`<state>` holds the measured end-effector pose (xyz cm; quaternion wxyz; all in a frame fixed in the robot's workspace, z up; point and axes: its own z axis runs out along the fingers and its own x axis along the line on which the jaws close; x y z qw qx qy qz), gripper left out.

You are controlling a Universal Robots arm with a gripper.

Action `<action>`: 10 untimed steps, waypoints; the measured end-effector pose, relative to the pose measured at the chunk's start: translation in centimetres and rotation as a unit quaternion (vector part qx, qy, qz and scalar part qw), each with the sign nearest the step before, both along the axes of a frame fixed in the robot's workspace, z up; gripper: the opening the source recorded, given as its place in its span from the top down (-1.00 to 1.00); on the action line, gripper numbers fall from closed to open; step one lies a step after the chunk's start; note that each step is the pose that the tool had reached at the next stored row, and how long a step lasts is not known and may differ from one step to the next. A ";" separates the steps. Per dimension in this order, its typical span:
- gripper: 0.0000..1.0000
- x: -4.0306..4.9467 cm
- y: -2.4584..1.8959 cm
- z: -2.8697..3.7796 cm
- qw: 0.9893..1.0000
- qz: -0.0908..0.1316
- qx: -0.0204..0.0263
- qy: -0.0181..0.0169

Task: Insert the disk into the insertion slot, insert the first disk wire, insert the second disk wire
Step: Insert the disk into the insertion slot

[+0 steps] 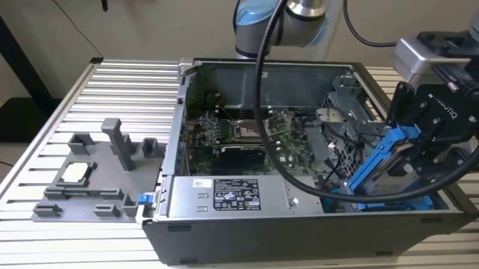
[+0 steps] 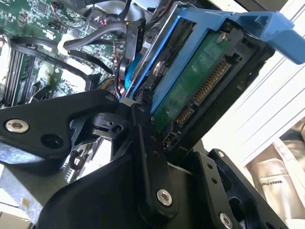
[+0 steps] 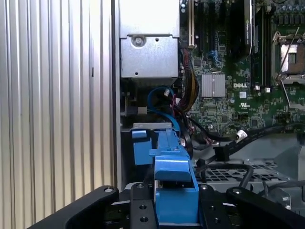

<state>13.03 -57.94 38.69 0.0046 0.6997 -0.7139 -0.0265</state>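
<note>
1. Exterior view: hand (image 1: 410, 154) is clamped on the disk (image 1: 374, 168), at the exterior view's right end of the open computer case (image 1: 262, 244).
2. Disk sits steeply tilted. Its lower end is down inside the case at the insertion slot (image 1: 393, 203) and its upper end stands above the case rim. It is not lying flat in the bay.
3. Second wrist view: black fingers (image 2: 145, 143) grip the disk (image 2: 200, 81) from both sides. The green board underside and connector edge face the camera.
4. First wrist view: the blue carrier end of the disk (image 3: 174, 191) sits between the fingers. The insertion slot (image 3: 147, 129) with its blue fitting is just beyond, against the case wall.
5. Power-supply box (image 1: 232, 196) is beside the slot. The motherboard (image 1: 247, 134) lies behind it, and a black cable (image 1: 259, 95) loops across the case.
6. Case stands on the ribbed counter (image 1: 127, 84). A grey fixture plate (image 1: 82, 185) sits at the exterior view's left, well apart.
</note>
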 end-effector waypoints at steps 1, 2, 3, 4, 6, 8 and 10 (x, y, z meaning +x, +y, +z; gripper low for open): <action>0.35 0.00 0.00 -0.17 1.000 0.000 0.000 0.000; 0.35 0.00 0.00 -0.36 1.000 0.000 0.000 0.000; 0.35 0.00 0.00 -0.55 1.000 0.000 0.000 0.000; 0.35 0.00 0.00 -0.72 1.000 0.000 0.000 0.000; 0.35 0.00 0.00 -0.93 1.000 0.000 0.000 0.000; 0.35 0.00 0.00 -0.93 1.000 0.000 0.000 0.000; 0.35 0.00 0.00 -0.94 1.000 0.000 0.000 0.000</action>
